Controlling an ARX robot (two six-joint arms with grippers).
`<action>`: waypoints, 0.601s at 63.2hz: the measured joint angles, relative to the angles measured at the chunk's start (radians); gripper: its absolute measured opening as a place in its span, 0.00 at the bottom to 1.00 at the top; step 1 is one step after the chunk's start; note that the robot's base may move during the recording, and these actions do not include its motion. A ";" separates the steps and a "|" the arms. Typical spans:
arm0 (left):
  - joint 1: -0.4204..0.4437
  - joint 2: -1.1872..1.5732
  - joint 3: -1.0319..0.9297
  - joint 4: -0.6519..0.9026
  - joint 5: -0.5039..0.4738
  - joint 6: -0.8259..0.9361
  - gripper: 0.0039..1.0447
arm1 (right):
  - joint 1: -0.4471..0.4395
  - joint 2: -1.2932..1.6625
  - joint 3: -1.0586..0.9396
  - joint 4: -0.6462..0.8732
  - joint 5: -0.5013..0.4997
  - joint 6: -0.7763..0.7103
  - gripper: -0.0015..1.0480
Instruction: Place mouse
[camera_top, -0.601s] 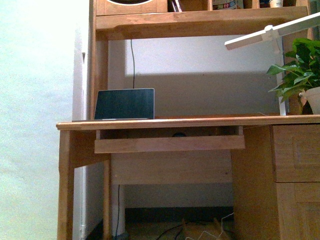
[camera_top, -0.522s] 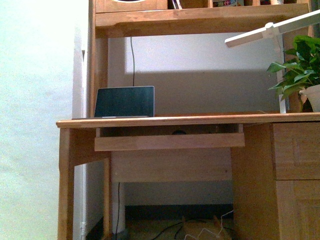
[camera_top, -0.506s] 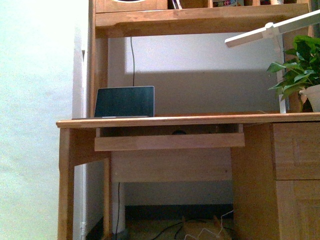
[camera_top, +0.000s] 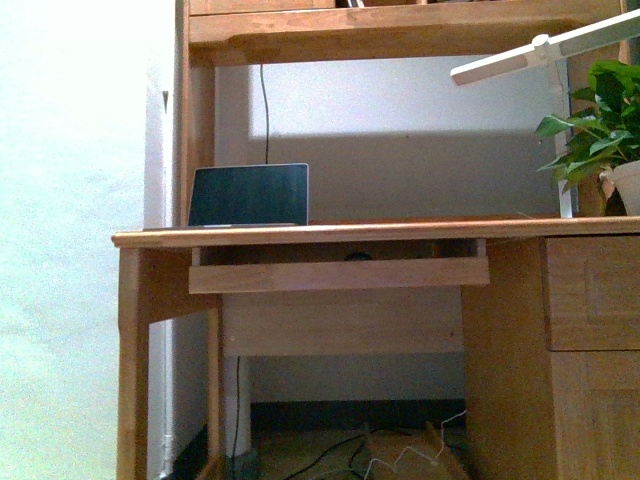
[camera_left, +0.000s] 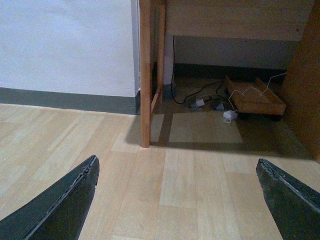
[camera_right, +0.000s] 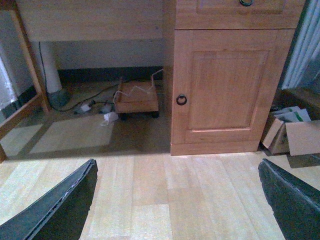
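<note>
A small dark rounded shape, the mouse, peeks over the front board of the pull-out tray under the desk top; most of it is hidden. An open laptop stands on the desk at the left. Neither arm shows in the front view. My left gripper is open above bare wooden floor, its dark fingers far apart with nothing between them. My right gripper is open too, over the floor in front of the desk, and its fingers are empty.
A desk leg stands ahead of the left gripper. Cables and a low wooden stand lie under the desk. The cabinet door is shut, with cardboard boxes beside it. A potted plant and a white lamp arm are at the desk's right.
The desk and laptop sit slightly higher in the front view than before, so the view has shifted a little. Nothing on the desk has moved.
</note>
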 joint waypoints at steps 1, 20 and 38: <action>0.000 0.000 0.000 0.000 0.000 0.000 0.93 | 0.000 0.000 0.000 0.000 0.000 0.000 0.93; 0.000 0.000 0.000 0.000 0.000 0.000 0.93 | 0.000 0.000 0.000 0.000 0.000 0.000 0.93; 0.000 0.000 0.000 0.000 0.000 0.000 0.93 | 0.000 0.000 0.000 0.000 0.000 0.000 0.93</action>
